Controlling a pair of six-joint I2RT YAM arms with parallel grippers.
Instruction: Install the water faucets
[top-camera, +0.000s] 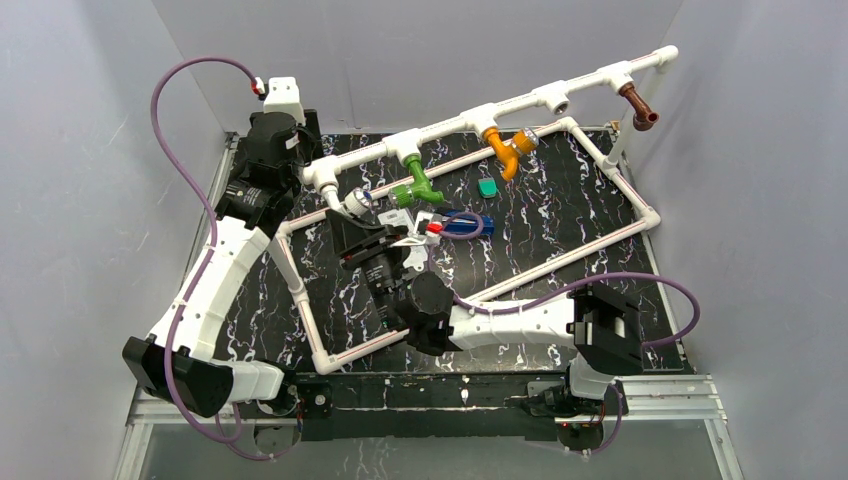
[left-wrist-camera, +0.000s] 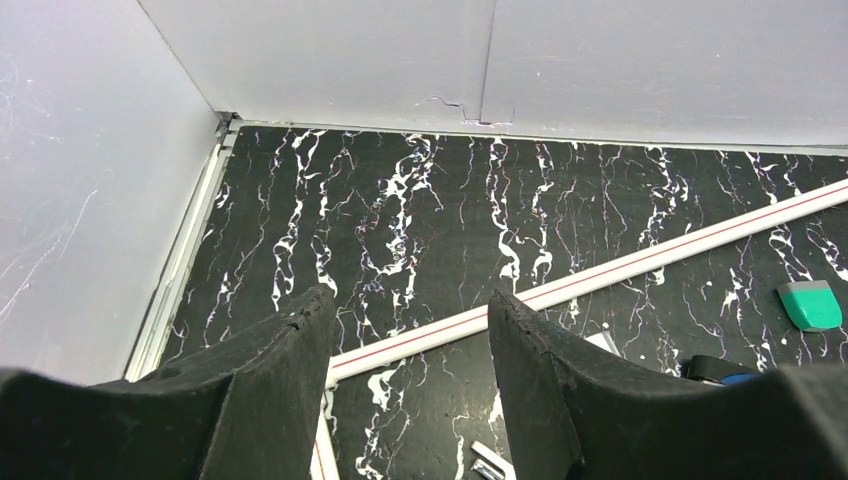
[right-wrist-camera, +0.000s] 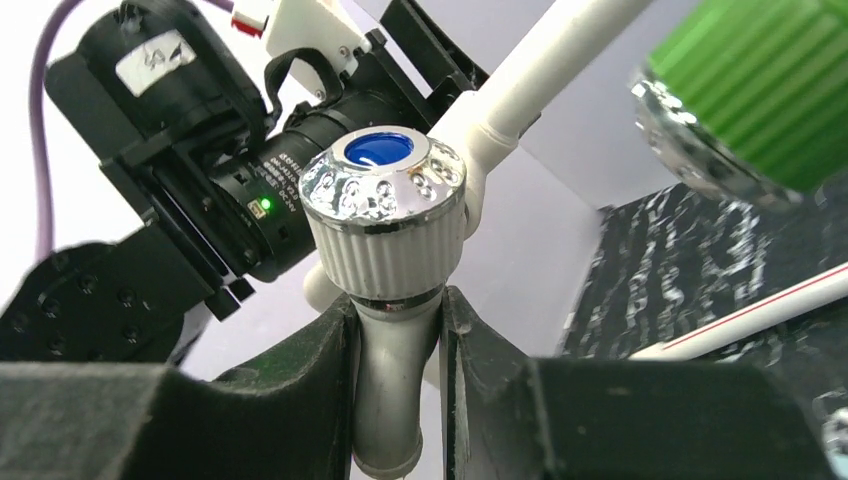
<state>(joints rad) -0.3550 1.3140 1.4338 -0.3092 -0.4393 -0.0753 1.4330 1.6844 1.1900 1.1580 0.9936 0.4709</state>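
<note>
white faucet (right-wrist-camera: 385, 215): I had it clamped by its stem, chrome-rimmed knob with the blue cap above the fingertips. In the top view it sat at the left end of the pipe frame (top-camera: 540, 100), just below the end fitting.
seating: I couldn't tell whether it was in the fitting or only beside it.
right gripper (right-wrist-camera: 397, 320): clenched on the white faucet, both pads against the stem, knob clear of the jaws.
green faucet (top-camera: 418, 185): hung from the second tee, next one right of the white faucet. Its ribbed knob filled the upper right of the right wrist view, blurred.
orange faucet (top-camera: 505, 148): hung from the third tee.
brown faucet (top-camera: 637, 105): hung near the right end of the top pipe.
fourth tee: I saw an open socket between orange and brown.
left gripper (left-wrist-camera: 410, 320): released, nothing between the fingers, held above the table (top-camera: 560, 220) near the back left corner, with a base rail of the frame running under it.
left arm (right-wrist-camera: 150, 200): close behind the white faucet in the right wrist view, green light lit on the housing.
teal piece (top-camera: 487, 187): lay on the table inside the frame, below the orange faucet.
blue box (top-camera: 462, 225): lay flat just beside the right wrist, with a purple cable looped over it.
</note>
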